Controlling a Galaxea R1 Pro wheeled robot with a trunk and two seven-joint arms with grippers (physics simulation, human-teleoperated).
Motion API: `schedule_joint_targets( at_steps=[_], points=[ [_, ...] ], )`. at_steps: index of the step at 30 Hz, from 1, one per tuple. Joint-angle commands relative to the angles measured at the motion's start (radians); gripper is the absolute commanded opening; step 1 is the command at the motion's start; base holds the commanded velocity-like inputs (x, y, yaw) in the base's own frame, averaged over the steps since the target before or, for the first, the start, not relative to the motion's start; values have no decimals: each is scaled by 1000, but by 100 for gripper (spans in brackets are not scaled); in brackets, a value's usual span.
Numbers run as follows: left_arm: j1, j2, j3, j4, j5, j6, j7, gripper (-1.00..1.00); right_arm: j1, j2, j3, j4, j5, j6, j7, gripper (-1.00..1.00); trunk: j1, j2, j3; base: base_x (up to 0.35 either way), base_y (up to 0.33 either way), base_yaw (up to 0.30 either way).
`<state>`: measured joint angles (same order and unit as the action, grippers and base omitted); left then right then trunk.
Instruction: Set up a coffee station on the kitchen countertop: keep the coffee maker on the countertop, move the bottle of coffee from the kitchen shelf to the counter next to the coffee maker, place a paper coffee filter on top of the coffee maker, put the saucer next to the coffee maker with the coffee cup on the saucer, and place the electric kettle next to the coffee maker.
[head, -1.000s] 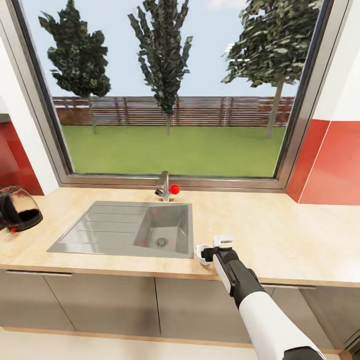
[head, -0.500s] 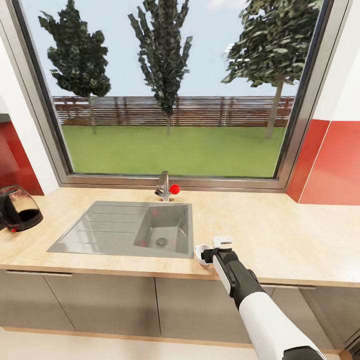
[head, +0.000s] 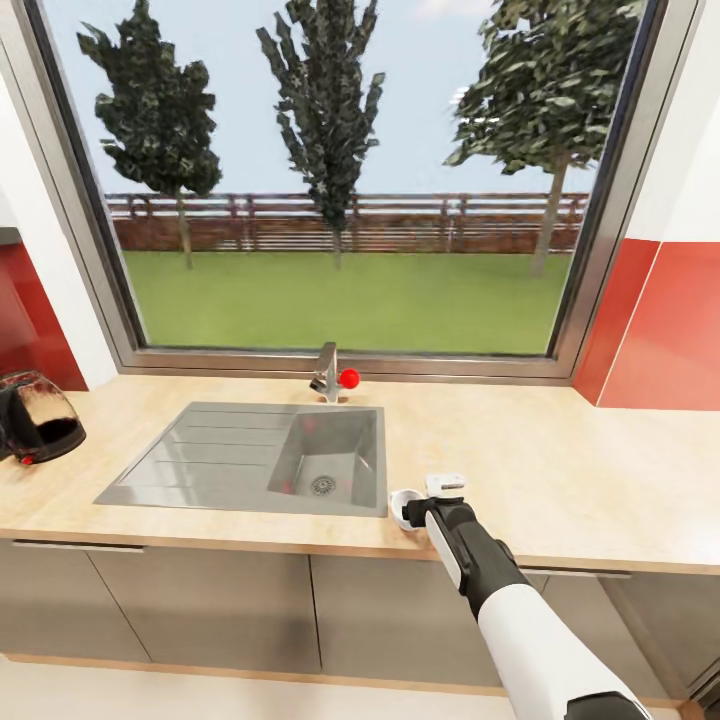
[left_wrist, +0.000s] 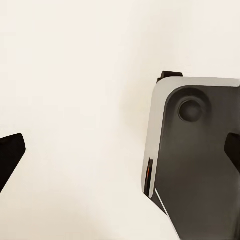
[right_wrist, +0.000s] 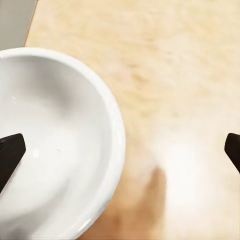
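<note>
At the lower centre of the head view, just right of the steel sink, the right claw hangs directly over the coffee cup, which stands upright on the light wood-grain surface. In the right wrist view its jaws stand wide apart, one dark fingertip over the cup's white bowl, the other out over bare wood, so they straddle the rim. The right arm is clearly the nearer. The electric kettle sits at the far left edge, well apart; behind the tap, a wide window.
</note>
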<state>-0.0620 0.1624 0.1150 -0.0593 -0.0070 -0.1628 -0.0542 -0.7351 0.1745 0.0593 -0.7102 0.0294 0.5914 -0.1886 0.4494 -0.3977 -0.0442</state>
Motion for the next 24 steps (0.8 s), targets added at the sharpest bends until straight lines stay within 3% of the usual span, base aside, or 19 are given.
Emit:
schedule_joint_targets(
  at_steps=[1,14,15,24],
  points=[
    [-1,0,8,1,-1,-3,-6,100,-1,0,2,2,3,6,-3,100,1,-2,-2,0,0,0],
    [-1,0,8,1,-1,-3,-6,100,-1,0,2,53,1,4,-2,100,1,-2,-2,0,0,0],
    [-1,0,8,1,-1,-3,-6,100,-1,0,2,53,1,4,-2,-100,1,-2,-2,0,0,0],
    [-1,1,8,1,-1,-3,-6,100,-1,0,2,54,1,4,-2,-100,1,-2,-2,0,0,0]
  ],
)
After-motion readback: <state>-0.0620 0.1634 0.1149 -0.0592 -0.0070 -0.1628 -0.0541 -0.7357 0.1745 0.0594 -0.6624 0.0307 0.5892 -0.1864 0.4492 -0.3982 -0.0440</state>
